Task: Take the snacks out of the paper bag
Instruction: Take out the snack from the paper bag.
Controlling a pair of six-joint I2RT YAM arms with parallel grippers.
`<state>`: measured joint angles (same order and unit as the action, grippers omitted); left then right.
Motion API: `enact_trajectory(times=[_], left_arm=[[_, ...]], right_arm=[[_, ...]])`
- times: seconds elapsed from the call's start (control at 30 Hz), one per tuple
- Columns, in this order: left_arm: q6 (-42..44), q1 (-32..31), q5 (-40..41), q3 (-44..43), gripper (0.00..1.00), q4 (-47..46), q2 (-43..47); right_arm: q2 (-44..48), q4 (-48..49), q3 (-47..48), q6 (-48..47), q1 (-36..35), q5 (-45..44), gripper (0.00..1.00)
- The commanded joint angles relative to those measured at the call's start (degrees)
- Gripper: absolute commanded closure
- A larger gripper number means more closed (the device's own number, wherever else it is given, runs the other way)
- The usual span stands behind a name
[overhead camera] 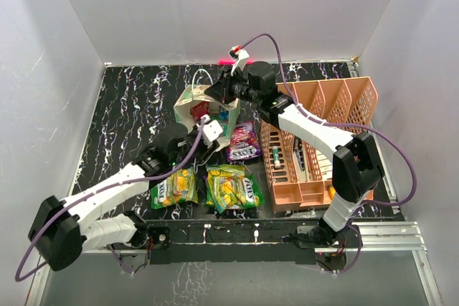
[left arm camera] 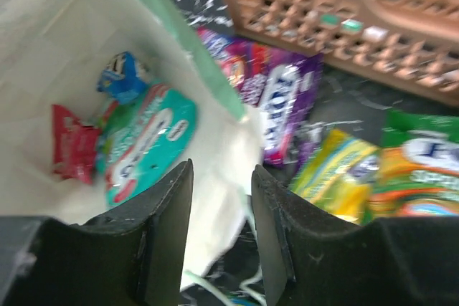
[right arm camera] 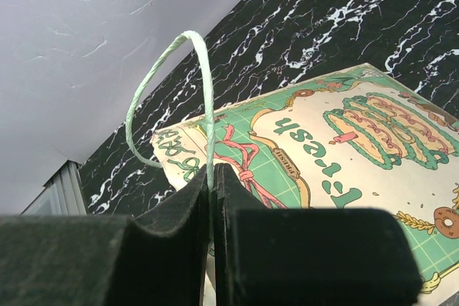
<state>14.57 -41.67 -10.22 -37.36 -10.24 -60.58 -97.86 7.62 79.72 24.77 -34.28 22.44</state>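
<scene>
Right gripper [right arm camera: 213,175] tight on thin cord handle [right arm camera: 208,105] — left gripper [left arm camera: 222,180] (jaws apart) near glossy teal packet [left arm camera: 147,141].

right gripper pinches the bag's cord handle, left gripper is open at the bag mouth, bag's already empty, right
Not empty: the left wrist view shows a teal packet, a red packet and a blue packet inside the paper bag. The rest holds: right gripper pinching the cord handle, left gripper open at the mouth.
</scene>
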Motion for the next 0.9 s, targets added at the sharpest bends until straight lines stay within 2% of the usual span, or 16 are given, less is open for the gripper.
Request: enact_trajectory(times=[0.0, 0.17, 0.27, 0.37, 0.63, 0.73, 0.87], left_arm=[[17.35, 2.6, 4.15, -6.03, 0.64, 1.78, -5.59], [25.72, 4.72, 0.72, -8.59, 0.65, 2.5, -12.28], [30.42, 4.9, 0.92, -10.09, 0.59, 3.22, -16.23], [33.24, 5.43, 1.78, -9.07, 0.51, -1.71, -18.3], [38.8, 7.55, 2.51, -11.43, 0.48, -0.14, -26.03], [39.38, 8.59, 1.89, -11.21, 0.43, -1.91, -27.36], [40.36, 9.54, 3.38, -12.73, 0.43, -4.7, -31.37]], right_arm=[[2.86, 2.67, 2.73, -0.46, 0.01, -0.47, 0.93], [3.24, 2.71, 2.63, -0.87, 0.02, -0.62, 0.93], [3.46, 2.51, 2.97, -0.96, 0.08, -0.66, 0.93], [3.87, 2.21, 3.24, -1.12, 0.1, -0.63, 0.93], [4.53, 1.67, 3.33, -1.49, 0.1, -1.02, 0.93], [4.48, 1.53, 3.42, -1.35, 0.09, -1.18, 0.93], [4.11, 1.59, 3.75, -1.1, 0.09, -0.74, 0.93]])
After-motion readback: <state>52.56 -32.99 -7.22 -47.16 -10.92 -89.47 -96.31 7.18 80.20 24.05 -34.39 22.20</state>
